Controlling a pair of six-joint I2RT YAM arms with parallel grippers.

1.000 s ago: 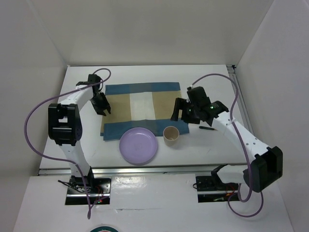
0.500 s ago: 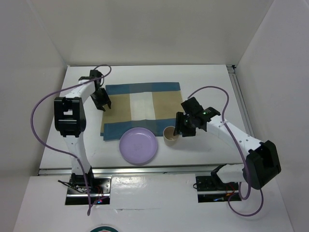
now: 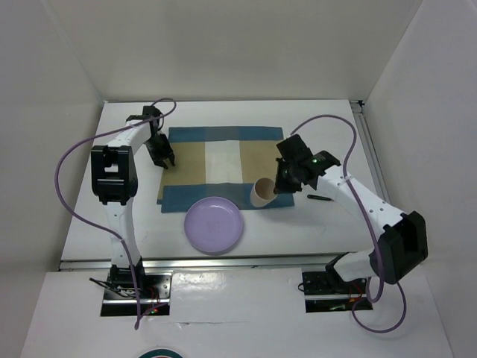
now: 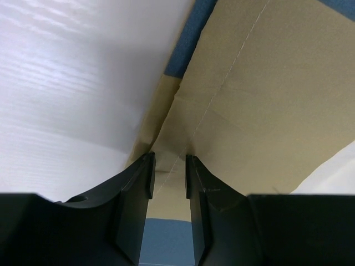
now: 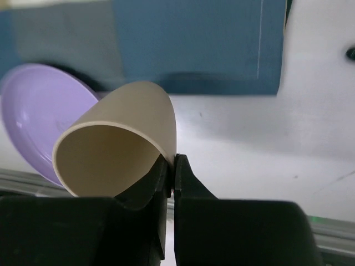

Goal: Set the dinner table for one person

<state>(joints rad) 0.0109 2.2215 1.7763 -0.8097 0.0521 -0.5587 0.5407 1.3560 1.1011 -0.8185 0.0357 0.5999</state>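
The white surface (image 3: 112, 224) is stiff and fixed, nothing to grasp. On its middle lies the checked placemat (image 3: 223, 160), soft cloth that puckers. The left gripper (image 4: 169, 163), at its 9 o'clock edge, is partly open astride a raised fold. The purple plate (image 3: 213, 225) sits at the placemat's 6 o'clock. At the plate's 2 o'clock the right gripper (image 5: 171, 166) pinches the wall of the tilted tan cup (image 5: 122, 116), which looks light and thin, probably best held at the rim.
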